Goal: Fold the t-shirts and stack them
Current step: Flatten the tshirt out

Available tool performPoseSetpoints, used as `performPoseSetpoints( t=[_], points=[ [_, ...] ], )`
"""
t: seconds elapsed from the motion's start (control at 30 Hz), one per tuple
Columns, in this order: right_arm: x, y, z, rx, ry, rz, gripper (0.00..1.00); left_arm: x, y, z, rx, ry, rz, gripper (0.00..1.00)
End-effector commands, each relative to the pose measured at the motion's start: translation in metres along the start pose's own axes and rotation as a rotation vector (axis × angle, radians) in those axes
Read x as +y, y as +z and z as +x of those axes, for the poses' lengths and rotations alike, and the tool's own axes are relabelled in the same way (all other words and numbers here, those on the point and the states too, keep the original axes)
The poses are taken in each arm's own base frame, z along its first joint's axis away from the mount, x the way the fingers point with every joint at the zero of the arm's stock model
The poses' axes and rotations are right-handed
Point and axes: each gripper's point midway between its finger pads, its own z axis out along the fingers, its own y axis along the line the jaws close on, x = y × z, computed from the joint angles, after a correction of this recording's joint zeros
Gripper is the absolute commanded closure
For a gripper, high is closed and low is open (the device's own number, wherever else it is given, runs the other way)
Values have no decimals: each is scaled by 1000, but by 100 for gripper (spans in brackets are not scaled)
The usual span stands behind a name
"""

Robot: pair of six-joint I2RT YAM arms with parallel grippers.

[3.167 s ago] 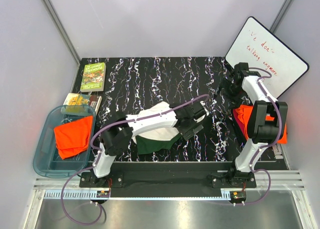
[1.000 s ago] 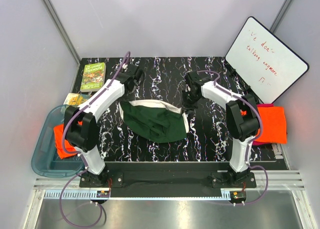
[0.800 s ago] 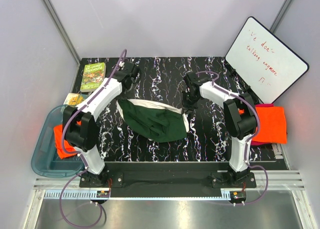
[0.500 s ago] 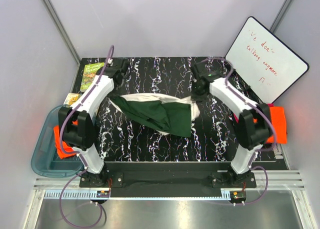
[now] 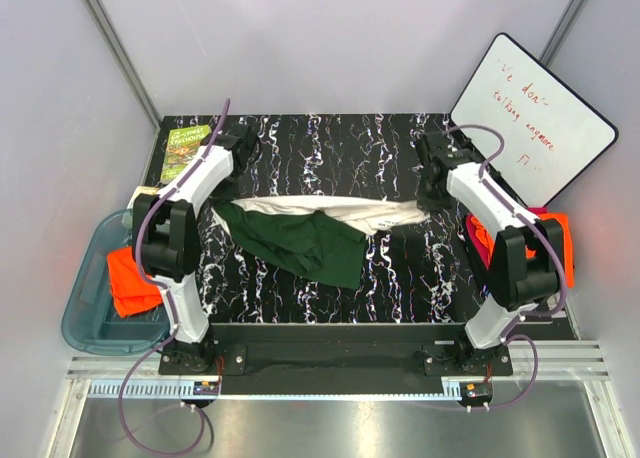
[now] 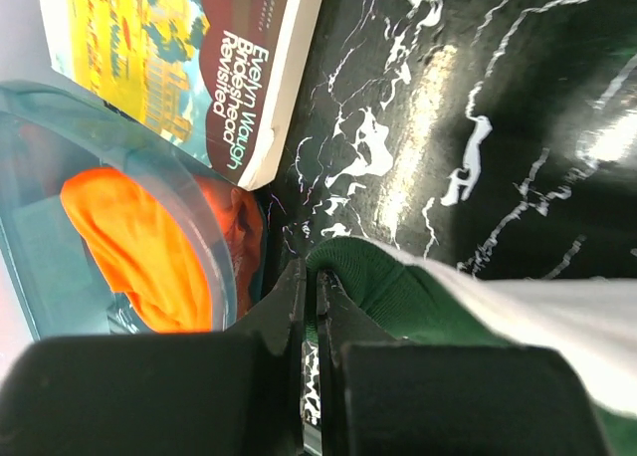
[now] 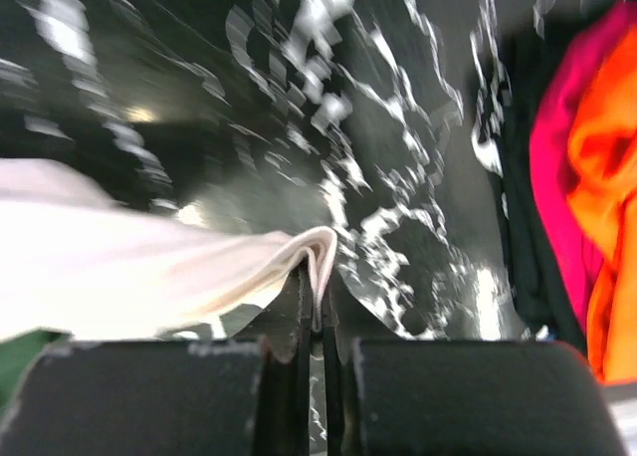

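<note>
A cream t-shirt with dark green sleeves (image 5: pixel 320 210) is pulled out in a band across the middle of the black marbled table (image 5: pixel 330 143), its green part (image 5: pixel 300 243) sagging toward the near edge. My left gripper (image 5: pixel 218 194) is shut on the green sleeve end (image 6: pixel 398 292); the jaws (image 6: pixel 311 275) pinch the cloth. My right gripper (image 5: pixel 428 200) is shut on the cream hem fold (image 7: pixel 219 267), seen between its jaws (image 7: pixel 317 282). One orange t-shirt (image 5: pixel 130 278) lies in the blue bin, another (image 5: pixel 560 243) at the right edge.
A translucent blue bin (image 5: pixel 85 313) stands at the left edge. Two books (image 5: pixel 185 148) (image 6: pixel 199 58) lie at the back left. A whiteboard (image 5: pixel 530 108) leans at the back right. A pink cloth (image 7: pixel 567 177) lies under the right orange tee.
The left gripper has moved outward, away from the right one, and the bunched shirt is now stretched into a long band. The right gripper closed on the cream hem.
</note>
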Motion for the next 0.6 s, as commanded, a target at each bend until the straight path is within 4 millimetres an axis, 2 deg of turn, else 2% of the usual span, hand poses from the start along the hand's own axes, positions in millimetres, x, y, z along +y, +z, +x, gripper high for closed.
performPoseSetpoints(
  t=[0.0,0.03,0.1,0.17,0.23,0.27,0.3,0.33,0.37,0.4,0.47,0.5,0.57],
  points=[
    [-34,12,29,76,6,183,98,15,-9,-17,-33,-48,-20,100],
    [-37,12,36,108,-4,197,95,13,-11,-22,-44,-47,-8,100],
    [-37,7,31,99,-3,199,88,11,-12,-25,-44,-47,6,100],
    [-27,-9,18,57,3,131,82,7,-12,-27,-44,-49,26,100],
    [-22,-26,6,4,13,79,49,3,-13,-28,-48,-41,43,100],
    [-17,-34,-2,-17,12,44,40,0,-13,-28,-43,-37,63,95],
    [-15,-38,-6,-31,14,32,31,-1,-15,-29,-45,-33,76,57],
    [-12,-46,-14,-57,17,10,27,-3,-17,-30,-46,-31,92,32],
    [-10,-48,-15,-57,8,-7,27,-3,-20,-30,-52,-33,100,12],
    [-8,-48,-17,-59,4,-14,27,0,-28,-30,-75,-44,109,1],
    [-1,-52,-20,-59,-3,-56,27,-3,-44,-31,-120,-42,138,1],
    [2,-52,-19,-52,-2,-70,27,-4,-61,-28,-161,-37,172,1],
    [13,-52,-17,-39,0,-123,28,-19,-81,-25,-207,-31,276,1]
  ],
)
